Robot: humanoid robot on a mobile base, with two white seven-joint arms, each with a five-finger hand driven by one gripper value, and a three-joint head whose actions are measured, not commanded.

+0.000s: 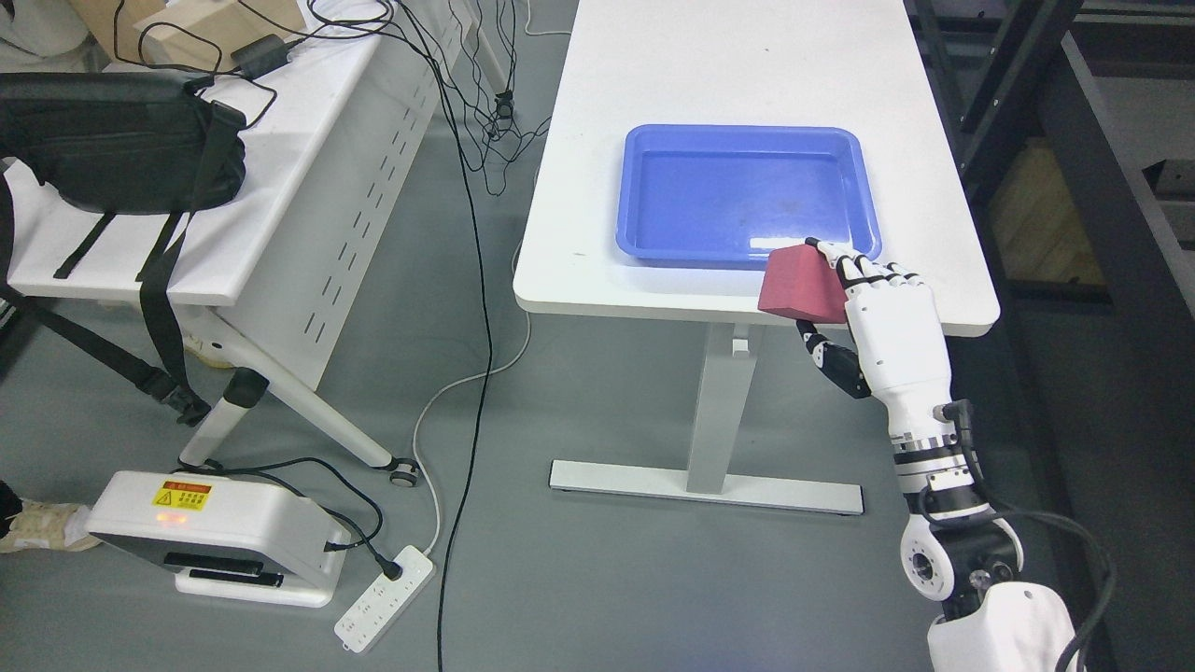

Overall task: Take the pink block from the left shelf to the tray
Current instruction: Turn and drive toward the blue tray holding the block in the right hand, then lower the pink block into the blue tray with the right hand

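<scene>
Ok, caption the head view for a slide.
Right hand holds the pink wedge-shaped block at the near edge of the empty blue plastic tray on the white table.

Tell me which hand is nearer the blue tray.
Right. The right hand holds the pink block at the blue tray's near right corner, just over the table edge. The left hand is out of view.

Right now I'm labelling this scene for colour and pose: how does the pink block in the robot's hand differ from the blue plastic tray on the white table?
The pink block is a small solid chunk; the blue plastic tray is a wide, shallow, empty dish. The block is held tilted in the right hand, above the white table edge; the tray lies flat on the table. The block overlaps the tray's near corner in the picture. Both are plain, single-coloured.
</scene>
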